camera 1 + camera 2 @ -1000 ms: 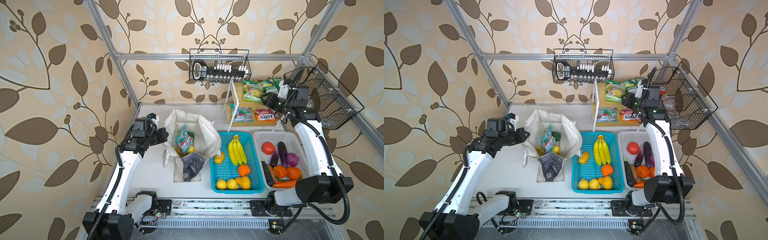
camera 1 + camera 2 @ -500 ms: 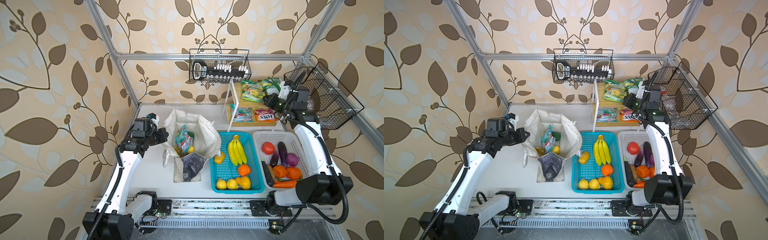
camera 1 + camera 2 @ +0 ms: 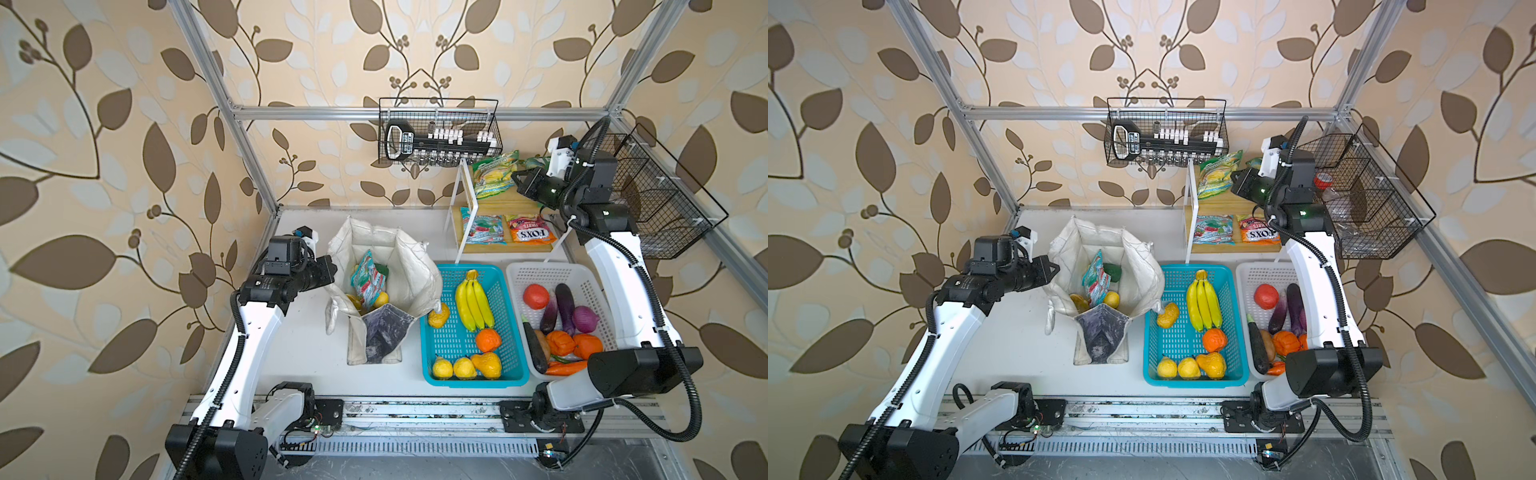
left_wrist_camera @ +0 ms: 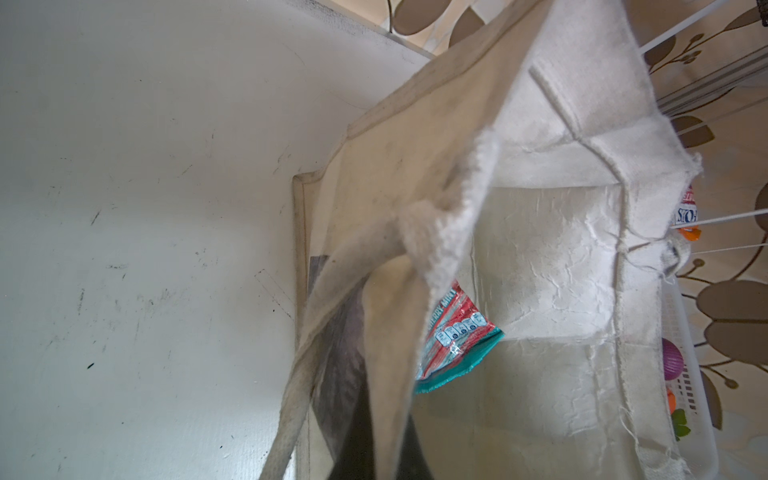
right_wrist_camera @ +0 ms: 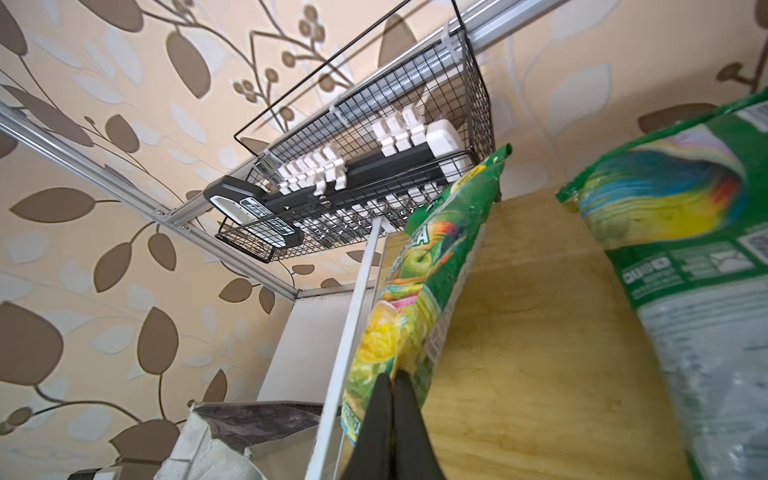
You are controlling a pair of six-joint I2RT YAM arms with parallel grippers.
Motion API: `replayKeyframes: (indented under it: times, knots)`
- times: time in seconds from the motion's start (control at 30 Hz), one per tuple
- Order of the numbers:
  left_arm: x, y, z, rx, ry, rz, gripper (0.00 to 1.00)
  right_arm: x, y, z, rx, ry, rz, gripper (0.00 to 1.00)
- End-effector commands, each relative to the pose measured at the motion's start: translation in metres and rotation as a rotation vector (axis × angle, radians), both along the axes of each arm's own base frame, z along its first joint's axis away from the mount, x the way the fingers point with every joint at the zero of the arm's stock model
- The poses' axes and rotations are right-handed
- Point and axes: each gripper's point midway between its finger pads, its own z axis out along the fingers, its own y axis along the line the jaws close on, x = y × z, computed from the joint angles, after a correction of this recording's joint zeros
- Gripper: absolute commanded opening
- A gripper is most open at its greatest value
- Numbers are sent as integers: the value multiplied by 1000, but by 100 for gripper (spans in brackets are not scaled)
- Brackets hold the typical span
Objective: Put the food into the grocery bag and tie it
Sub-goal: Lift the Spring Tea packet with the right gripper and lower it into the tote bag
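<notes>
In both top views: grips the side rim of the canvas tote with the left gripper, pinched tight on the cloth. Shows, inside the bag just past that gripper, a teal-red snack packet standing beside a toy lemon. Reaches over the wooden shelf with the right gripper, nipped narrow on the yellow-green snack packet. Places the green-white packet right beside that gripper and the banana bunch well apart from it, in the turquoise basket.

From the left wrist: looks along the folded, pinched rim of the canvas tote straight ahead. Finds the teal-red snack packet just beyond the fold, inside the bag. Cannot make out the fingers themselves.

From the right wrist: shows both black fingertips pressed together on the nearest edge of the yellow-green snack packet, rising directly ahead of them against the white shelf frame. Sets the green-white packet off to one side, on the same wooden shelf.
</notes>
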Motion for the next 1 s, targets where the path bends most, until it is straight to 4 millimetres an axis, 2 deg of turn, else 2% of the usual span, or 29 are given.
replayKeyframes:
  times: [0.0, 0.27, 0.43, 0.67, 0.77, 0.97]
  knots:
    - [3, 2, 17, 5, -63, -8, 0, -3, 5, 19, -13, -38, 22, 0]
    - [3, 2, 18, -3, -66, -7, 0, -10, 31, 54, -25, -132, 93, 0]
    - [2, 1, 19, -8, -68, -13, 0, -29, 45, 81, -76, -169, 99, 0]
    - [2, -1, 18, -22, -64, -21, 0, -48, 45, 102, -94, -219, 62, 0]
    - [3, -3, 17, -29, -58, -26, 0, -62, 56, 107, -91, -230, 97, 0]
    - [3, -1, 19, -20, -68, -16, 0, -107, 91, 124, -173, -300, 130, 0]
